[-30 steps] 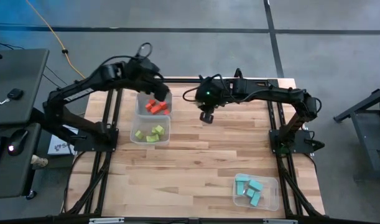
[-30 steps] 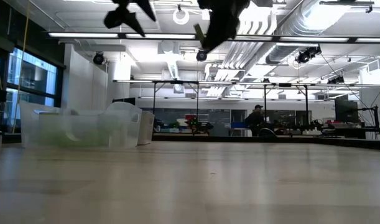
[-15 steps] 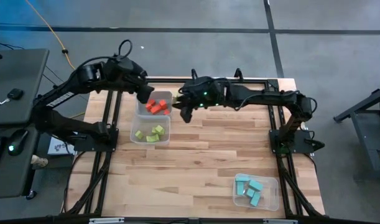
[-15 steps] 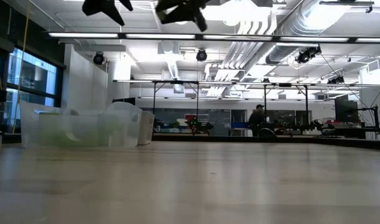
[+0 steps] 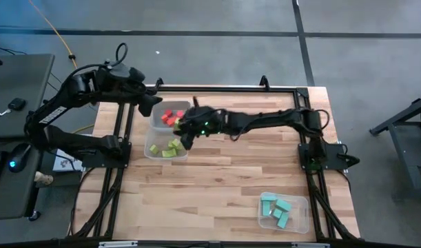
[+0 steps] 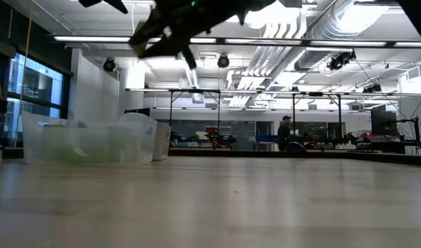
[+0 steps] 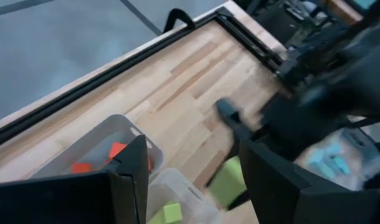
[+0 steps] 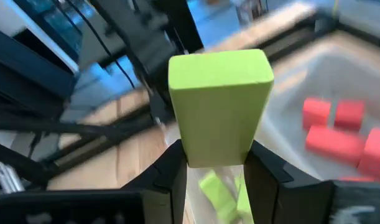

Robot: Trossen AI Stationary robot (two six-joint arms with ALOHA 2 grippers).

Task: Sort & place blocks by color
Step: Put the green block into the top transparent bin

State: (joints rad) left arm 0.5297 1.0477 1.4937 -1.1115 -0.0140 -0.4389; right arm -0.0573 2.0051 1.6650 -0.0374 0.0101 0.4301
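The right gripper (image 5: 185, 132) reaches across, above the two clear plastic tubs (image 5: 183, 150) at the table's left, pinching a lime green block (image 8: 220, 102). The left gripper (image 5: 149, 105) hovers beside the red blocks' tub with fingers spread. A third tub (image 5: 303, 213) near the front right holds about five teal blocks (image 5: 275, 208).

Right gripper (image 5: 185, 136) above tubs (image 5: 167, 147)

Three clear tubs (image 5: 158, 118) on wooden table (image 5: 217, 179); yellow cable (image 5: 58, 38) upper left; person (image 6: 284, 132) in background.
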